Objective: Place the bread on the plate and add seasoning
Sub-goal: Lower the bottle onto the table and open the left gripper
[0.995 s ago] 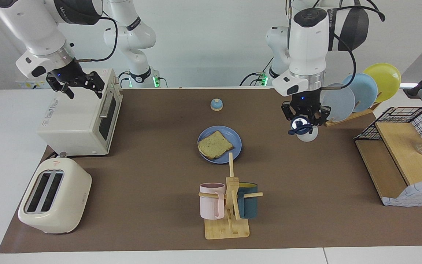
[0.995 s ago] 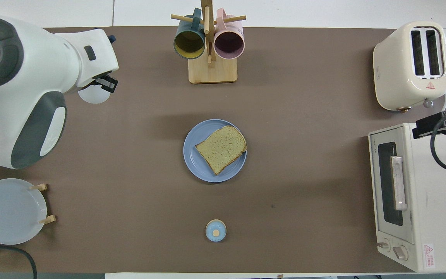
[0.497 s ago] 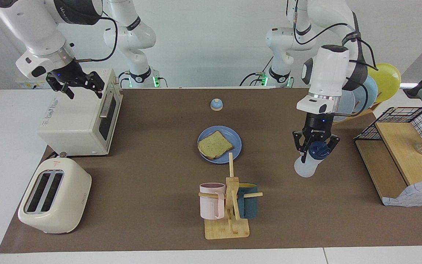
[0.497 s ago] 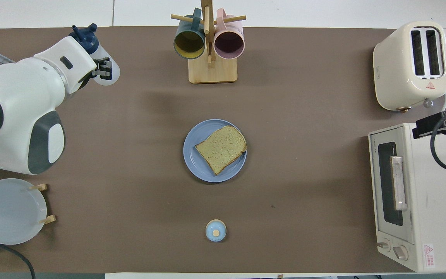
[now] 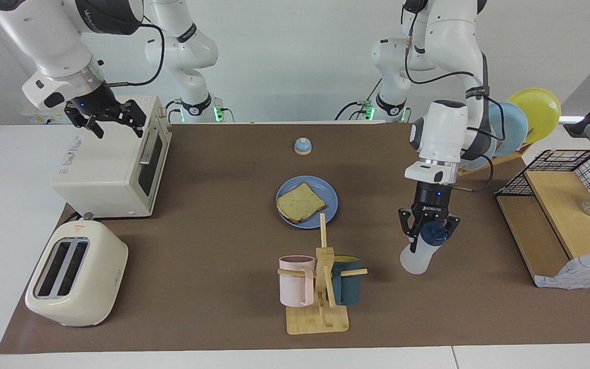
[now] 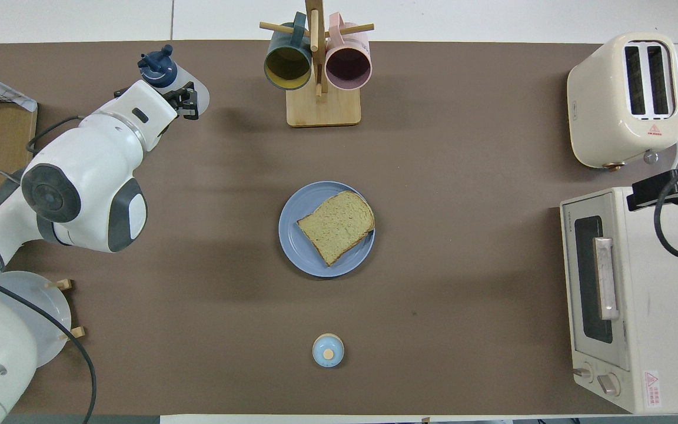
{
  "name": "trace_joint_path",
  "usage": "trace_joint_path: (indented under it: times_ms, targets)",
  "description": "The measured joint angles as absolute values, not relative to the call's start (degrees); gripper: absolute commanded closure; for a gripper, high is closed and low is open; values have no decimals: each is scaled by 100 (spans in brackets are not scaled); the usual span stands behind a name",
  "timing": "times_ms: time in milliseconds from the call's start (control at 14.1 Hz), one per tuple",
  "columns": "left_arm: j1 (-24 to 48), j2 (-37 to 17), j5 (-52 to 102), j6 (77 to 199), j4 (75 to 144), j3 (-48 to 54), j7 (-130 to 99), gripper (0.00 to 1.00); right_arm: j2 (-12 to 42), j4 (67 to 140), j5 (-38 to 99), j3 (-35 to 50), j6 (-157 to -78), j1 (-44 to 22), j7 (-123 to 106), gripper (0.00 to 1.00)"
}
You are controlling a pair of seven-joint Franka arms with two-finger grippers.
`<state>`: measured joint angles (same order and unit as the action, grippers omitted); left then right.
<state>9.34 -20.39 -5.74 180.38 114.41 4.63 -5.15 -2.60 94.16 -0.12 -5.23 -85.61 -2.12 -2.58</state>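
Observation:
The bread (image 5: pixel 300 202) (image 6: pixel 337 225) lies flat on the blue plate (image 5: pixel 330 197) (image 6: pixel 293 238) in the middle of the brown mat. My left gripper (image 5: pixel 428 237) (image 6: pixel 177 97) is shut on the seasoning (image 5: pixel 417 258) (image 6: pixel 158 63), a whitish bottle with a navy cap. It grips the bottle just under the cap and holds it tilted, low over the mat, between the mug rack and the wooden shelf. My right gripper (image 5: pixel 113 120) hangs open with nothing in it over the top of the toaster oven (image 5: pixel 110 164); that arm waits.
A wooden mug rack (image 5: pixel 320 287) (image 6: pixel 318 65) with a pink and a teal mug stands close to the bottle. A cream toaster (image 5: pixel 75 271), a small blue bell (image 5: pixel 302 146), a rack of plates (image 5: pixel 518 120) and a wire-and-wood shelf (image 5: pixel 556 220) ring the mat.
My left arm has carried the seasoning down from beside the plate rack to low over the mat near the mug rack. The right arm, bread and plate have not moved.

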Motion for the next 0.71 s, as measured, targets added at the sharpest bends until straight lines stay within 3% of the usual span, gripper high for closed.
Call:
trace_joint_path:
  times_ms: [213,497,711]
  targets:
    - [934,-2492,-574,18380,11335,471,-463,100,-260,9416,-12,-523,-8561,-212,-258,0]
    - [935,-2703,-575,18417,11231,485,-293,100,-260,9416,-12,-523,-8561,-212,-258,0]
    - [935,-2748,-575,18417,11227,486,-254,82,-260,9416,-12,-523,-8561,-212,-258,0]
